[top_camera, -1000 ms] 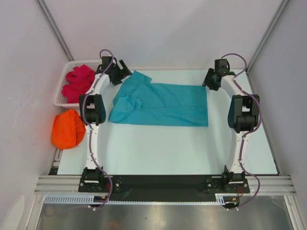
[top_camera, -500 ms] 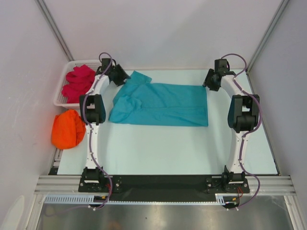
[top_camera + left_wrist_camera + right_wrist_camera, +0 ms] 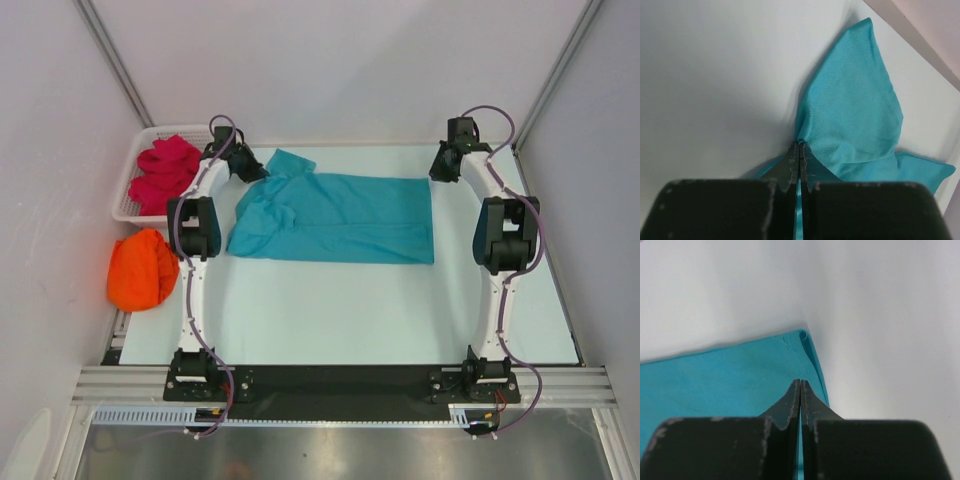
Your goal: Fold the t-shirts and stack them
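**A:** What is lying nearest to your arms?

**B:** The bare table [image 3: 350,320] is stretching out in front of the two bases. To the left of your left arm, the orange t-shirt [image 3: 142,270] is sitting in a rounded heap at the table's left edge.

**A:** And the shirt you are working on?

**B:** The teal t-shirt [image 3: 335,220] is lying across the middle of the table between your two arms. Its right part is lying flat, and its left end is bunching into folds.

**A:** What is your left gripper doing?

**B:** Your left gripper [image 3: 799,145] is reaching over the shirt's far left part. Its fingers are pressing together and pinching the teal cloth, which is puckering at the tips and fanning out beyond them into a pointed flap.

**A:** And the right one?

**B:** Your right gripper [image 3: 800,382] is working at the far right corner of the same shirt. Its fingers are squeezing together above the cloth close to the right edge, with a strip of teal showing between them. The corner is curling up slightly just past the tips.

**A:** Anything farther back?

**B:** The pink t-shirt [image 3: 165,172] is sitting crumpled in the white basket [image 3: 122,208] at the far left, just beyond the orange one.
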You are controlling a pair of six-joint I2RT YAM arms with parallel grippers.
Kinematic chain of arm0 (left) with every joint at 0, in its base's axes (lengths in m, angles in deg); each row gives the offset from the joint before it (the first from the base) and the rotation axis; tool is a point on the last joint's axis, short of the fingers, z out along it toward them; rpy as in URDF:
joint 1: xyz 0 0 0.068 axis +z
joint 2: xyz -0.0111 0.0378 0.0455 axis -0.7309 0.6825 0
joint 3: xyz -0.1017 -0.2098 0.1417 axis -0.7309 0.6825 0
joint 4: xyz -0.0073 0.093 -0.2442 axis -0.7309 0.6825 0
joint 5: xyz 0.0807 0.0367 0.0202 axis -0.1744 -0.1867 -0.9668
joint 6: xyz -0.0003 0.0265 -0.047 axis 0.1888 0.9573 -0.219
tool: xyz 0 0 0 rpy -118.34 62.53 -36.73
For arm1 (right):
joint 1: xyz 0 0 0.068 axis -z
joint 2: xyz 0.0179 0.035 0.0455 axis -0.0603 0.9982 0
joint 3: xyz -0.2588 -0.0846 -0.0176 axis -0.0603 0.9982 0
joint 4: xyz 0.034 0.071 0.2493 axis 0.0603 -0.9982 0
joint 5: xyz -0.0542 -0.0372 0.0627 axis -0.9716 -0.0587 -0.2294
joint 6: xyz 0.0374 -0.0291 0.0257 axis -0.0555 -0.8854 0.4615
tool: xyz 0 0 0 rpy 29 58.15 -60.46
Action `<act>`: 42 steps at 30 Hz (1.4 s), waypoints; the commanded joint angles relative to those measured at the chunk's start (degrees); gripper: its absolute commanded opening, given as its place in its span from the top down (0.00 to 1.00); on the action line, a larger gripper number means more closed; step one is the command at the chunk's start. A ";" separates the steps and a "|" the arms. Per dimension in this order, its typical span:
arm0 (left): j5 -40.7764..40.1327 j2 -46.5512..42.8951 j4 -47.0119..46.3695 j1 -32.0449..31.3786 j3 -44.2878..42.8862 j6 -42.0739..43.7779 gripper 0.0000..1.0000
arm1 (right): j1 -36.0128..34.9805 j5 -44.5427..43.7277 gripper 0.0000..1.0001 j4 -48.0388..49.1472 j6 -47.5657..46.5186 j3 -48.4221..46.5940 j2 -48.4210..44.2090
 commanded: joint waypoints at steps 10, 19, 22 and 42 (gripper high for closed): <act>-1.54 -6.73 2.20 -0.10 0.52 3.98 1.00 | 0.48 -2.70 0.76 -3.17 -2.01 -7.51 3.69; -1.80 -7.17 2.12 -0.10 2.01 5.13 1.00 | 0.92 -0.85 0.44 -4.31 -1.93 -14.63 11.16; -1.71 -7.08 2.20 -0.10 2.01 5.12 1.00 | 0.75 -0.33 0.44 -4.57 -1.75 -16.04 13.19; -1.97 -6.81 2.47 -0.10 2.01 5.92 1.00 | -1.45 0.99 0.98 -4.75 -1.40 -20.88 16.71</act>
